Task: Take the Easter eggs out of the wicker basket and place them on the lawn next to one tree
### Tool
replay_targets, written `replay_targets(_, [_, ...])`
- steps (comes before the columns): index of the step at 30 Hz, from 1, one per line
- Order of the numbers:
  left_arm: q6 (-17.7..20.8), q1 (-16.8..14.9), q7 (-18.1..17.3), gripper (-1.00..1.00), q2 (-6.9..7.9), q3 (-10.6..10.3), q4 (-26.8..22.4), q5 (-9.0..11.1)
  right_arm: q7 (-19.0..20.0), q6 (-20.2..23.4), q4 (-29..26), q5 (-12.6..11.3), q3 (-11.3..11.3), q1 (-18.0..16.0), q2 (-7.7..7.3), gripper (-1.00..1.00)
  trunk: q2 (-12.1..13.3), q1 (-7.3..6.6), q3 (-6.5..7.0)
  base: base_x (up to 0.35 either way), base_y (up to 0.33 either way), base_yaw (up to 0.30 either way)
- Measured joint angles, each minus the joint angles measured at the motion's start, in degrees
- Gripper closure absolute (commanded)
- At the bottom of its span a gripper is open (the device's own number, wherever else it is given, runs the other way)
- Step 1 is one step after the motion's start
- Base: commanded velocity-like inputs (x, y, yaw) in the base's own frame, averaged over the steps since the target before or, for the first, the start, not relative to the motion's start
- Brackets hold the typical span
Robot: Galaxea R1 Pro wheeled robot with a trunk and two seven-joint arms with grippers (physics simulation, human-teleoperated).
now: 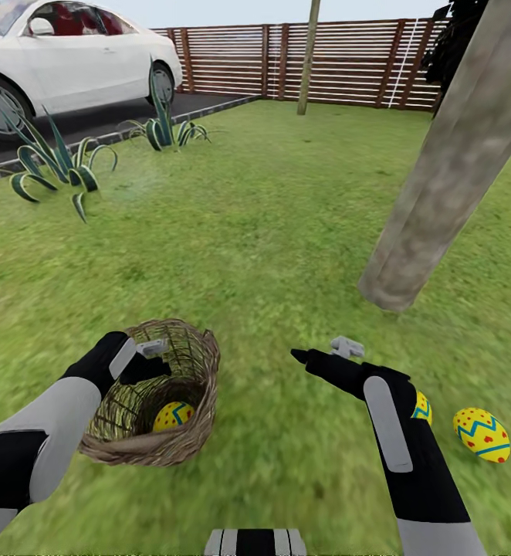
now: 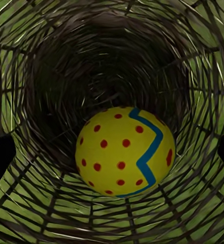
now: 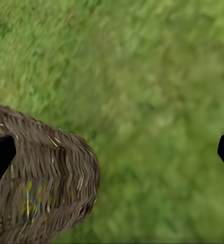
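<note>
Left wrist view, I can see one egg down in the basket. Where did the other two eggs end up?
Observer: Both lie on the lawn at the robot's right: a fully visible egg and a second egg partly hidden behind the right forearm.
Operator: Any tree near them?
Observer: Yes, the thick tree trunk stands on the grass just beyond them.
Operator: Is the right gripper holding anything?
Observer: No, the right gripper is open and empty over grass, beside the basket.

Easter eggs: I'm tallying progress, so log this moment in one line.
eggs on lawn: two | egg in wicker basket: one | left gripper: over basket, open | right gripper: open, empty
</note>
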Motion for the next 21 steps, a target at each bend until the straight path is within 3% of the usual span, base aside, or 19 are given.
replay_targets(9, [-0.2, 0.0, -3.6, -1.0, 0.39, 0.0, 0.0, 0.1, -0.1, 0.0, -0.1, -0.2, 0.0, 0.0, 0.0, -1.0, -0.1, 0.23, -2.0, 0.0, 0.0, 0.0])
replay_targets(21, [-0.2, 0.0, -4.1, -1.0, 0.6, -0.1, 0.0, 0.0, 0.0, -0.1, -0.3, -0.5, 0.0, 0.1, -0.07, -1.0, -0.3, 0.54, -4.66, 0.0, 0.0, 0.0])
